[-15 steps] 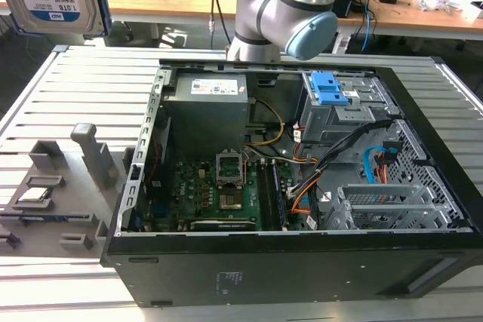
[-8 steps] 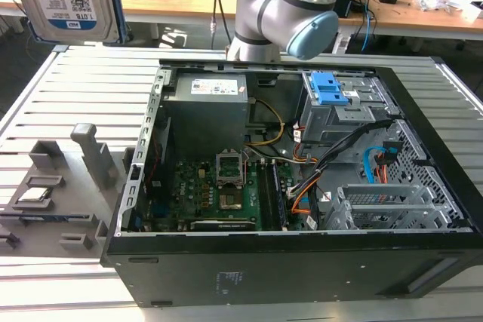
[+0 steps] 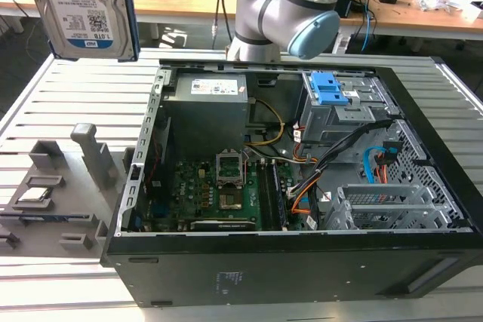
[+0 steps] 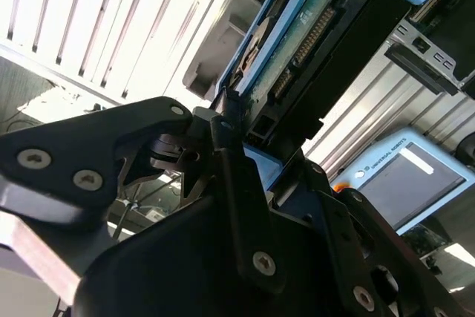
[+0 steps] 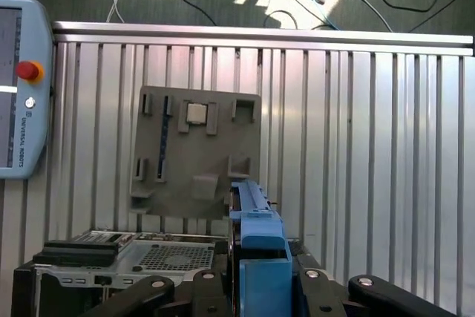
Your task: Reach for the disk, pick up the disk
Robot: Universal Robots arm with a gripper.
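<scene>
Above the slatted table (image 3: 68,96), gripper (image 5: 256,278) clamped on the disk (image 3: 87,5), CPU chip (image 5: 196,113) in grey holder (image 5: 185,165)

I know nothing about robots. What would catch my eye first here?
The disk hangs in the air at the exterior view's upper left; in the first wrist view its blue bracket sits clamped in the gripper. Below it, an open computer case lies in the middle of the slatted table, its green board and cables laid bare.
</scene>
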